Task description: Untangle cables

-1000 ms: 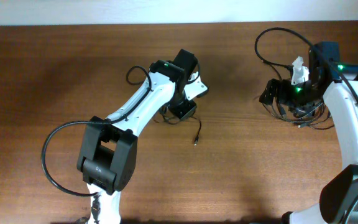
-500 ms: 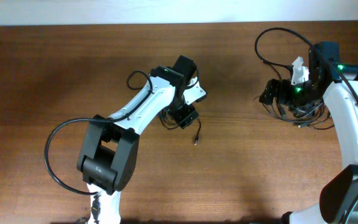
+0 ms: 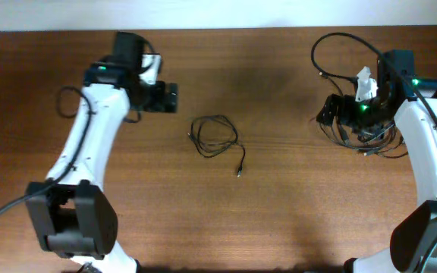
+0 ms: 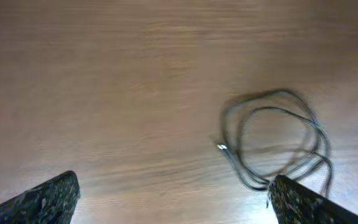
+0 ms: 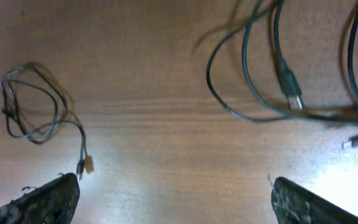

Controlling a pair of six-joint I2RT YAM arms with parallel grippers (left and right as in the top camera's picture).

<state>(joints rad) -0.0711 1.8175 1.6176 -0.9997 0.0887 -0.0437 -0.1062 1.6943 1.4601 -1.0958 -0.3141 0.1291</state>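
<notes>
A dark brown wood-grain tabletop (image 3: 294,220) fills the overhead view — a pale white strip (image 3: 203,11) runs along the top edge of the frame.

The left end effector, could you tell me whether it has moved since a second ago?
Yes. The left end effector has swung left and slightly farther back, away from the coiled cable it was over.
</notes>
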